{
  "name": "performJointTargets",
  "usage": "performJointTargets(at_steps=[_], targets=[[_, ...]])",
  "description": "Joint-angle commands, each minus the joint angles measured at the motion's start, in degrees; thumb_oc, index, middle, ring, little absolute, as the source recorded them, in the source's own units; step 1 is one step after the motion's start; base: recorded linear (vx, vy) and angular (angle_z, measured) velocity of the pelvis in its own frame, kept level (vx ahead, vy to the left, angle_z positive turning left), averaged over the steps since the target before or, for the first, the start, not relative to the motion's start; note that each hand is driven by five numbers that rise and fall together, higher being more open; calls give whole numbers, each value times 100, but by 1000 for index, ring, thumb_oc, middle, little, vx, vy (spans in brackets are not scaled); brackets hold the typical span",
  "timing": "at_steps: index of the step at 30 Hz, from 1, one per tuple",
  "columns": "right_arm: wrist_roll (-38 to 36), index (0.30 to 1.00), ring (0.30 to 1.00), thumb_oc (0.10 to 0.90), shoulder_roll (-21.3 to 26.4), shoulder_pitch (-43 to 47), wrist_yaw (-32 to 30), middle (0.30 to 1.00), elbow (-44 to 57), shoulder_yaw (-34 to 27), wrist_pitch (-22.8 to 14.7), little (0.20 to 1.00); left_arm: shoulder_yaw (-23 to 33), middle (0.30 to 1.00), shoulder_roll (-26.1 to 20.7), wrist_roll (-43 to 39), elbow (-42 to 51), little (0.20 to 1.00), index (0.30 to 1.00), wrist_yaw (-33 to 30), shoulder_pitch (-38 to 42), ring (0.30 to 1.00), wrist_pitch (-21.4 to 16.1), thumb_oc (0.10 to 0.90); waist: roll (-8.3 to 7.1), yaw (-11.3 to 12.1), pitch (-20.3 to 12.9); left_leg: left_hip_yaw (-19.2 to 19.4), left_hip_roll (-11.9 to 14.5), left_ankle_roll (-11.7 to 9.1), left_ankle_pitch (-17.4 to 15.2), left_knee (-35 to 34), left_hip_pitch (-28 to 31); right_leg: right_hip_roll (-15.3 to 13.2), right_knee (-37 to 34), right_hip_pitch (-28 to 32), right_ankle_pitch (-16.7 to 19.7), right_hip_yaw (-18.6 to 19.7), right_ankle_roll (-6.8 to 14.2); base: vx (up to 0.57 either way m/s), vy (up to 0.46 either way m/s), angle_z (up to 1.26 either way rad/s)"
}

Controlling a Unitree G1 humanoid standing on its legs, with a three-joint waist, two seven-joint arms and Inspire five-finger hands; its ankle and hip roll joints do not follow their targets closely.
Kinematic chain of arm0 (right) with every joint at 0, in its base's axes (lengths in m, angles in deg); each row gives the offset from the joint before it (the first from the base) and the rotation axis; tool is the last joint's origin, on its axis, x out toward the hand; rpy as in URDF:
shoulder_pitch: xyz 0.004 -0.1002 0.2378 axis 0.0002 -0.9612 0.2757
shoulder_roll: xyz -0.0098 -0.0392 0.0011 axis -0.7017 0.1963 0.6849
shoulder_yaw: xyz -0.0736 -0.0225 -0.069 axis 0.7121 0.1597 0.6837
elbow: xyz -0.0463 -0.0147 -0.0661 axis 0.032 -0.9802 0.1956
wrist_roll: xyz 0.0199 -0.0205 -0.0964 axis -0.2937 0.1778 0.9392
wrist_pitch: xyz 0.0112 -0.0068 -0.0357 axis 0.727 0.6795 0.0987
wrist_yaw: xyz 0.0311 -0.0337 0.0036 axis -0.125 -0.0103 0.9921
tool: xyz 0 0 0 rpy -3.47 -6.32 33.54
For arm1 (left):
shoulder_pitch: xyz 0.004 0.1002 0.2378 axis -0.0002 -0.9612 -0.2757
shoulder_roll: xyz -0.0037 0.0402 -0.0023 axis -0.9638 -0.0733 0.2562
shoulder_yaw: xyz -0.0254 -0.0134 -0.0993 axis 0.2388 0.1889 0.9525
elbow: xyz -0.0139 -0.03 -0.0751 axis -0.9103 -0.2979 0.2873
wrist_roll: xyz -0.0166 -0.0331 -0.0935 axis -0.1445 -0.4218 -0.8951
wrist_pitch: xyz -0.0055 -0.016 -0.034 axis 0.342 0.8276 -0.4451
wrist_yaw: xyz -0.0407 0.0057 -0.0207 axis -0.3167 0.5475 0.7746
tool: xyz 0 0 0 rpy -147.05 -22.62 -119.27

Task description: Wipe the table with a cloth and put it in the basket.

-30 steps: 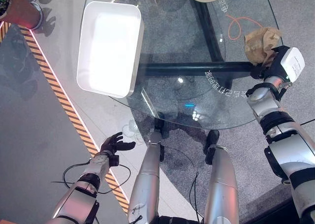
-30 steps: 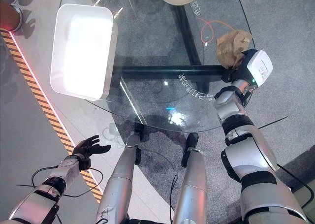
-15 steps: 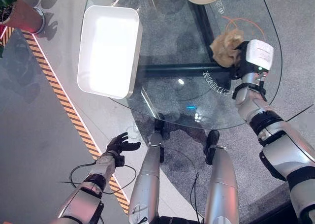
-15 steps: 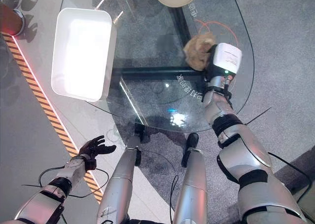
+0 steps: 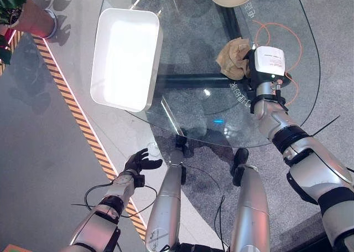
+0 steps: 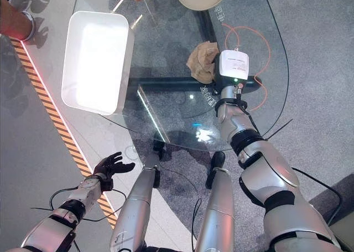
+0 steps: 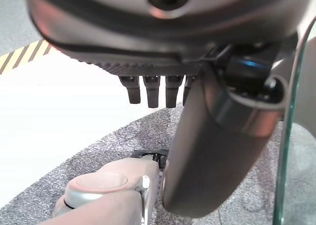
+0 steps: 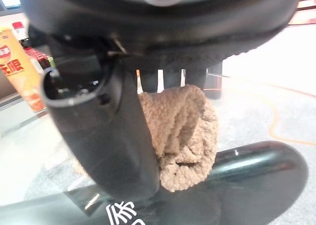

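A tan, fuzzy cloth (image 5: 233,57) sits bunched on the round glass table (image 5: 188,105), right of centre in the frame, with the right hand (image 8: 123,131) clamped on it, thumb and fingers curled round the folds. The white basket (image 5: 126,58) waits upper left. Lower left, the left hand (image 5: 139,162) hangs over pale, smooth floor, fingers spread.
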Motion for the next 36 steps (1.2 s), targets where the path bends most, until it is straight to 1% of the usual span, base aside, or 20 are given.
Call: performJointTargets(at_steps=[1,4,7,14,17,24,29,32,36], targets=[[445,300,300,100,-680,299,318,300,660,566,-651,200,-176,900,-77,124,-83,900,900,-219,-63,900,-122,800,29,170,-12,533,-665,614,-853,794,38,199,-1377,266,990,-258,-91,0,0,0],[616,300,300,100,-763,182,528,300,818,666,-743,200,-158,900,-53,133,-63,900,900,-224,-72,900,-121,800,37,160,-12,534,-670,611,-841,785,37,198,-1364,248,991,-243,-91,0,0,0],[620,300,300,100,-813,86,621,300,936,721,-751,200,-159,900,-44,145,-42,900,900,-248,-67,900,-99,800,31,156,-12,529,-674,611,-828,767,40,198,-1379,249,1000,-244,-87,0,0,0],[732,300,300,100,-967,-209,974,300,1350,855,-915,200,-124,900,-38,138,-61,900,900,-213,-99,900,-146,800,30,114,-12,542,-668,605,-802,734,48,192,-1395,227,1026,-211,-80,0,0,0],[740,300,300,100,-1012,-256,1004,300,1399,877,-942,200,-129,900,-13,138,-77,900,900,-230,-93,900,-155,800,29,106,-12,546,-668,602,-801,736,46,188,-1397,224,1029,-207,-78,0,0,0],[663,300,300,100,-1090,-396,1320,300,1725,914,-1040,200,-72,900,-16,144,-100,900,900,-204,-74,900,-167,800,14,72,-12,557,-660,594,-779,726,47,187,-1398,204,1051,-177,-77,0,0,0],[557,300,300,100,-1161,-505,1367,300,1813,931,-984,200,-75,900,1,107,-113,900,900,-231,-40,900,-158,800,1,49,-12,560,-651,586,-768,733,37,190,-1393,194,1057,-158,-78,0,0,0],[550,300,300,100,-1186,-559,1448,300,1849,937,-1016,200,-66,900,19,120,-104,900,900,-249,-49,900,-164,800,0,41,-12,563,-647,583,-767,725,49,188,-1390,195,1056,-153,-78,0,0,0],[527,300,300,100,-1222,-644,1505,300,1958,913,-869,200,-55,900,34,85,-111,900,900,-288,-29,900,-160,800,-11,17,-12,563,-642,578,-747,701,58,194,-1393,193,1062,-144,-79,0,0,0]])
